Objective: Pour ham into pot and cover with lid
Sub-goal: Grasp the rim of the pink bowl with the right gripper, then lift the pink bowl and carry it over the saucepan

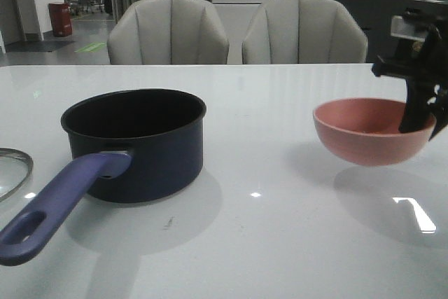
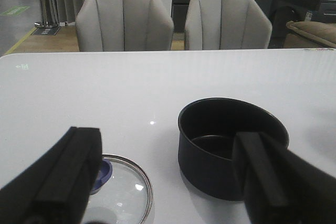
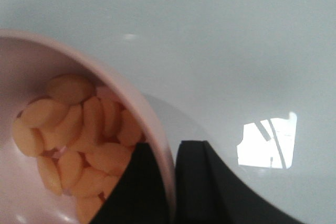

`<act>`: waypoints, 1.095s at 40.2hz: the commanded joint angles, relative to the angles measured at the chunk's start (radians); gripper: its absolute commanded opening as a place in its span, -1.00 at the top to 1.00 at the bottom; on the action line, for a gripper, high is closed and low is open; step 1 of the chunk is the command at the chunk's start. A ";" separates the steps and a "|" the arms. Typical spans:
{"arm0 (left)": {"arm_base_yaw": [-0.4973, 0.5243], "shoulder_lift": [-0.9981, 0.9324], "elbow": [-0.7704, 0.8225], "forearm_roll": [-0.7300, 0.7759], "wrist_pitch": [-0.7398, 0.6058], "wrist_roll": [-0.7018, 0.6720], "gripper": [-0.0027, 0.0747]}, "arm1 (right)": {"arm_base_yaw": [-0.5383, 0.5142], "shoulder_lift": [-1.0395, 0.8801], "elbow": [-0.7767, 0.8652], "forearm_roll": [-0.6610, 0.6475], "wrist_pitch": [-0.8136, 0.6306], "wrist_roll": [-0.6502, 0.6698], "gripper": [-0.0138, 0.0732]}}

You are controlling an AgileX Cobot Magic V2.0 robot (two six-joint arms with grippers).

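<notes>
Closest to the front camera is the purple-blue handle of the pot [image 1: 134, 143], which reaches to the lower left corner of the frame. At the right edge, the right gripper [image 1: 418, 118] is closed on the rim of the pink bowl [image 1: 369, 131], one finger inside and one outside, and the bowl hangs above the table [image 1: 280, 243] with its shadow below. In the right wrist view the ham [image 3: 79, 140] lies piled in the bowl just beside the inner finger. The pot stands at centre left, well apart from the bowl. The left gripper [image 2: 163, 182] is wide open and holds nothing; it hovers near the lid [image 2: 126, 195], which lies flat on the table beside the pot.

I think the risk is this: the grip takes only a thin rim, so the bowl may turn or slip during the carry. If it tilts before reaching the pot, ham would fall on the table.
</notes>
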 commanded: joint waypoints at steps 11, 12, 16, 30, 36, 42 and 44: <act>-0.006 0.009 -0.028 -0.002 -0.068 0.000 -0.50 | 0.247 -0.195 -0.282 -0.018 0.068 -0.010 0.37; -0.006 0.009 -0.028 -0.002 -0.068 0.000 -0.50 | 0.275 -0.190 -0.305 -0.028 0.068 -0.002 0.37; -0.006 0.009 -0.028 -0.002 -0.068 0.000 -0.50 | 0.366 -0.164 -0.373 -0.099 0.052 0.073 0.37; -0.006 0.009 -0.028 -0.002 -0.066 0.000 -0.50 | 0.576 -0.012 -0.478 -0.351 -0.233 0.211 0.37; -0.006 0.009 -0.028 -0.002 -0.066 0.000 -0.50 | 0.606 0.003 -0.459 -0.424 -0.393 0.210 0.37; -0.006 0.009 -0.028 -0.002 -0.066 0.000 -0.50 | 0.611 0.003 -0.340 -0.504 -0.649 0.210 0.37; -0.006 0.009 -0.028 -0.002 -0.066 0.000 -0.50 | 0.611 0.003 -0.288 -0.517 -0.759 0.209 0.37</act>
